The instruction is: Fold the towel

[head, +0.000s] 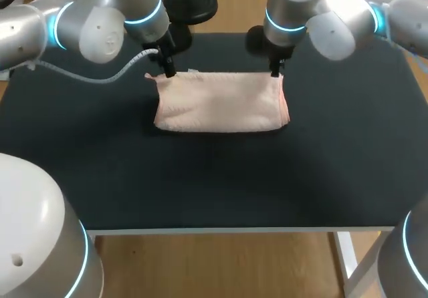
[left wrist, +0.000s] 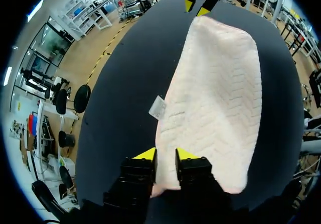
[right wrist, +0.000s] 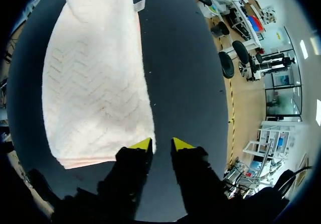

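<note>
Your pale pink folded terry towel (head: 219,102) lies across the far middle of the black bench (head: 214,184), with open bench on every side and the widest stretch nearest you. Left fingers (left wrist: 150,154) stand slightly apart at its far left corner. Right fingers (right wrist: 142,144) stand slightly apart at the far right corner, the towel's edge just beside one tip and bare bench showing between them.

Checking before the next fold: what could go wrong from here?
A corner of the towel sits right at the left claw; pulling away could drag it and open the fold. The right claw stands open just beside its corner, so a grasp there might miss the layers. The layers at that end look offset, so another fold may come out uneven.
</note>
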Action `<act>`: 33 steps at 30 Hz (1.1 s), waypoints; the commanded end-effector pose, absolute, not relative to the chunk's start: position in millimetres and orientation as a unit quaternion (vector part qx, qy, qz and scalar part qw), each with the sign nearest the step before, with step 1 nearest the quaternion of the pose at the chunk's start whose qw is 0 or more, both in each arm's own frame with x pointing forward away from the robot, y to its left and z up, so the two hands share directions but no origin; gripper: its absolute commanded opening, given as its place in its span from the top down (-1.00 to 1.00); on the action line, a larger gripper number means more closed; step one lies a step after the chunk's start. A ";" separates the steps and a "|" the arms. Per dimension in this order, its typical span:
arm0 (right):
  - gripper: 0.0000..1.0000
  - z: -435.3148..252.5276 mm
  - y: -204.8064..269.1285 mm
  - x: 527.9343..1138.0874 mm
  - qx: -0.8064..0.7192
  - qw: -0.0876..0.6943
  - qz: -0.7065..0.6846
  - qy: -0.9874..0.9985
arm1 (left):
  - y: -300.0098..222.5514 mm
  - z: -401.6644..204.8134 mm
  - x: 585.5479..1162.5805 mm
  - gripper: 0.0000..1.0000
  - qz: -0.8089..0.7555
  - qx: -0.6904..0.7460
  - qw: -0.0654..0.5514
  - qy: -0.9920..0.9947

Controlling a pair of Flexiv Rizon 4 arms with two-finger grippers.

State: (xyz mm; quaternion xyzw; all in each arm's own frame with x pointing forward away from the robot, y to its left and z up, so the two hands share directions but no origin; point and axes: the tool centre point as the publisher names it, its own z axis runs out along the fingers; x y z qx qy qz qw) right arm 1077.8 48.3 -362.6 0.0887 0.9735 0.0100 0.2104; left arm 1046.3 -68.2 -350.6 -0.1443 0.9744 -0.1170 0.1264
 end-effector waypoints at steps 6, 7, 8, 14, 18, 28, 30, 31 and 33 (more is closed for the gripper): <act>-1.00 -319.0 48.9 1078.2 0.065 0.280 0.041 0.957 | -46.3 -299.2 1041.3 -1.00 -0.321 -0.127 0.107 0.932; -1.00 -314.1 49.3 1077.8 0.062 0.283 0.041 0.956 | -43.6 -292.1 1037.7 -1.00 -0.347 -0.116 0.106 0.924; -1.00 -309.8 49.4 1077.8 0.061 0.285 0.048 0.955 | -41.0 -285.6 1034.0 -1.00 -0.380 -0.111 0.101 0.913; -1.00 -294.3 49.1 1076.1 0.058 0.288 0.053 0.955 | -28.1 -260.1 1018.2 -1.00 -0.462 -0.071 0.051 0.883; -1.00 -289.7 49.4 1074.9 0.061 0.286 0.052 0.955 | -14.1 -244.9 1009.4 -1.00 -0.496 -0.044 0.018 0.867; -1.00 -280.9 61.3 1063.5 -0.001 0.262 0.066 0.963 | -3.3 -239.2 997.7 -1.00 -0.433 0.077 -0.049 0.897; -1.00 -280.9 61.3 1063.5 -0.001 0.262 0.066 0.963 | -3.3 -239.2 997.7 -1.00 -0.433 0.077 -0.049 0.897; -1.00 -280.9 61.3 1063.5 -0.001 0.262 0.066 0.963 | -3.3 -239.2 997.7 -1.00 -0.433 0.077 -0.049 0.897; -1.00 -280.9 61.3 1063.5 -0.001 0.262 0.066 0.963 | -3.3 -239.2 997.7 -1.00 -0.433 0.077 -0.049 0.897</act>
